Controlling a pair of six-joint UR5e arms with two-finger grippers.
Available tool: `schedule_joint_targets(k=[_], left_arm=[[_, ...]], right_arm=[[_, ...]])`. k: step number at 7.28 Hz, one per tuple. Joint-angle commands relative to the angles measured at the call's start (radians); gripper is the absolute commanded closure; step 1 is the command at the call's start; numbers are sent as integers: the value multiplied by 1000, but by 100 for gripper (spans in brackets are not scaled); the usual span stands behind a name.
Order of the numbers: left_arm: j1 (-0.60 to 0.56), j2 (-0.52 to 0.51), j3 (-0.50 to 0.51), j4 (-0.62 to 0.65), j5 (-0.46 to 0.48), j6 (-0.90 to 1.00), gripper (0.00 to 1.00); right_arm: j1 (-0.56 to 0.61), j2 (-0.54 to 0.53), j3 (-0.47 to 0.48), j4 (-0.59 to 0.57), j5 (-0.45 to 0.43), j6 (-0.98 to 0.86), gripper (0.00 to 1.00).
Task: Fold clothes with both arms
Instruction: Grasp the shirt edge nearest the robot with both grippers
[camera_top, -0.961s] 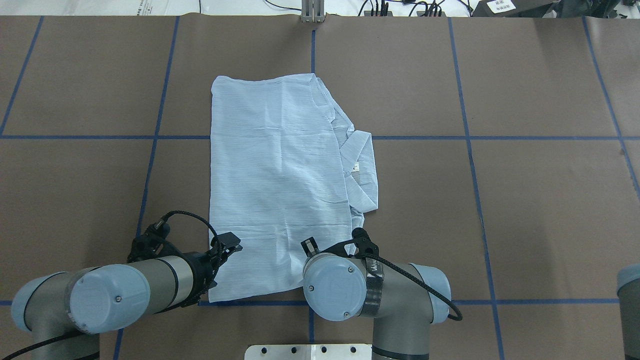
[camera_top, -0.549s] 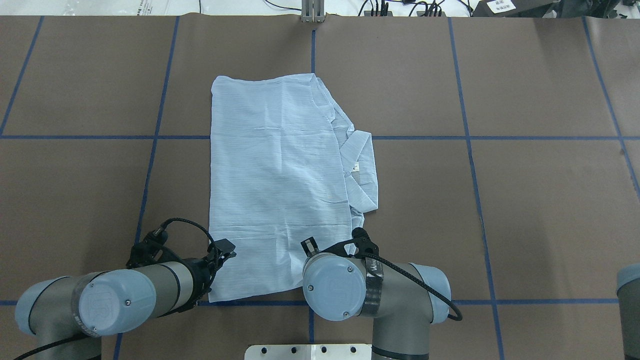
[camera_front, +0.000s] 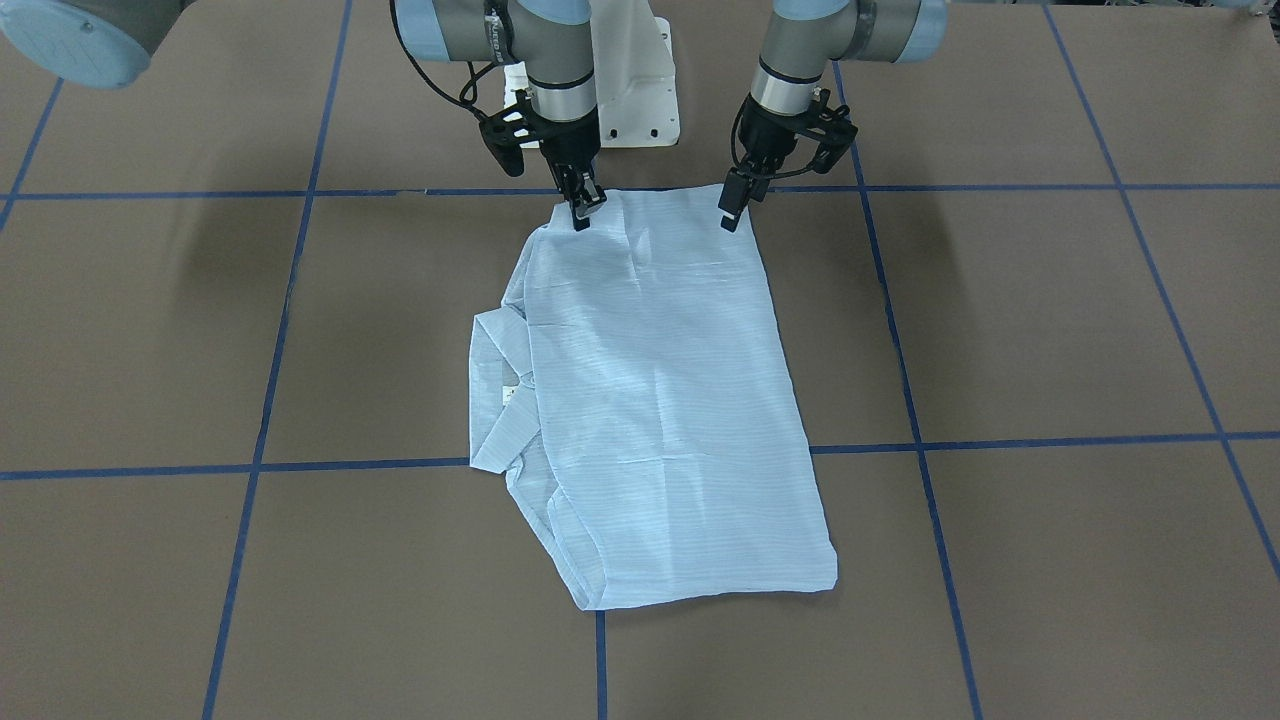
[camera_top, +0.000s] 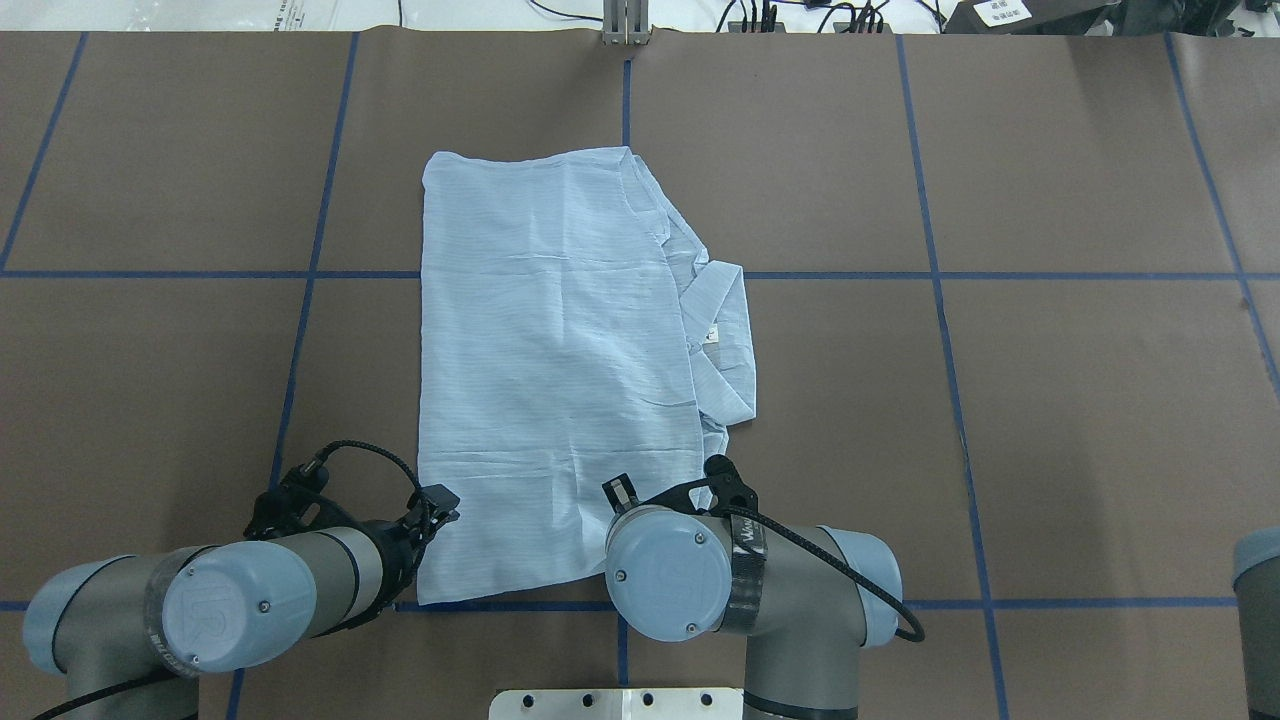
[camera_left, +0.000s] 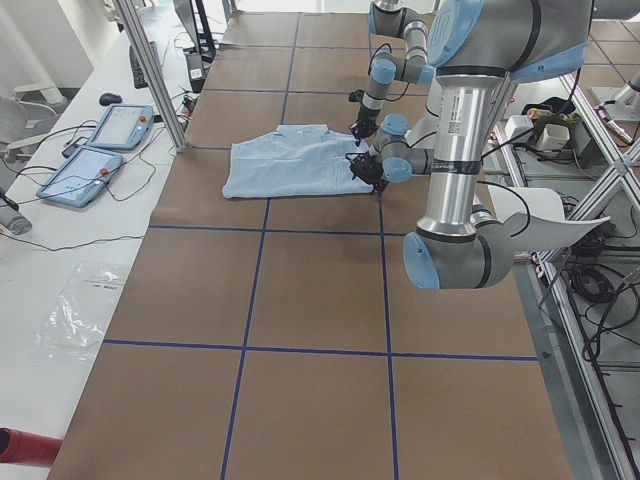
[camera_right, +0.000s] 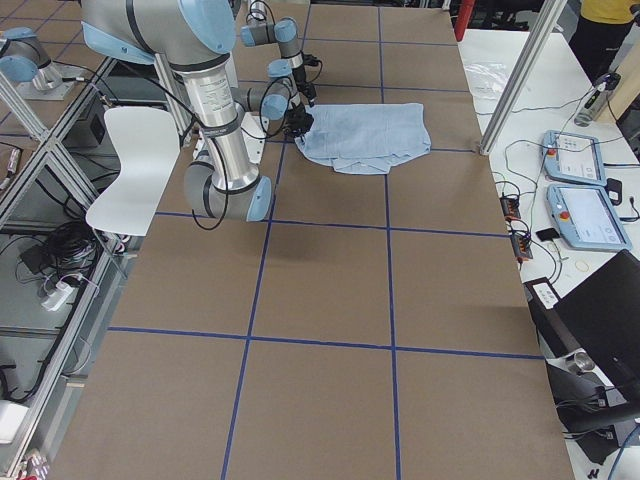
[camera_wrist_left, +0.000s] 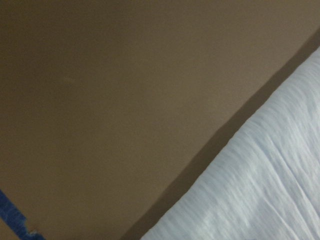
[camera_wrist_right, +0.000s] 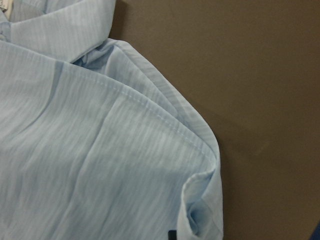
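Observation:
The light blue striped shirt (camera_top: 560, 350) lies flat and folded lengthwise in the middle of the table, with its collar (camera_top: 725, 330) sticking out on the right; it also shows in the front view (camera_front: 660, 400). My left gripper (camera_top: 443, 500) hangs over the shirt's near left corner and looks open and empty (camera_front: 733, 210); its wrist view shows only the shirt edge (camera_wrist_left: 260, 190) and bare table. My right gripper (camera_front: 582, 212) is down on the near right corner, shut on puckered fabric (camera_wrist_right: 200, 210). In the overhead view my right arm (camera_top: 670, 575) hides it.
The brown table cover has a grid of blue tape lines (camera_top: 625, 100). The white pedestal base (camera_top: 615, 703) stands at the near edge. Cables and a metal post (camera_top: 625, 25) are at the far edge. Tablets (camera_left: 100, 150) lie on a side table.
My left gripper has drawn back left and toward the robot, from over the shirt to its near left edge. The right arm and the shirt have not moved.

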Motion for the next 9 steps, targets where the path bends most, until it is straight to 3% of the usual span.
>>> schedule_joint_targets(k=[1,3,4,5,7,9], left_arm=[[19,0,-1,6,0,-4,11],[63,3,3,6,0,-47,21],[63,2,3,6,0,-67,51],[54,2,-4,8,0,-68,100],[24,-1,-7,6,0,-59,100],[19,-3,-94,46,-6,-55,100]], right_arm=[[0,2,0,0,0,0,100],[1,2,3,0,0,0,100],[0,3,3,0,-2,2,100],[0,3,6,0,-2,2,100],[0,3,6,0,0,2,100],[1,0,20,-6,0,2,100]])
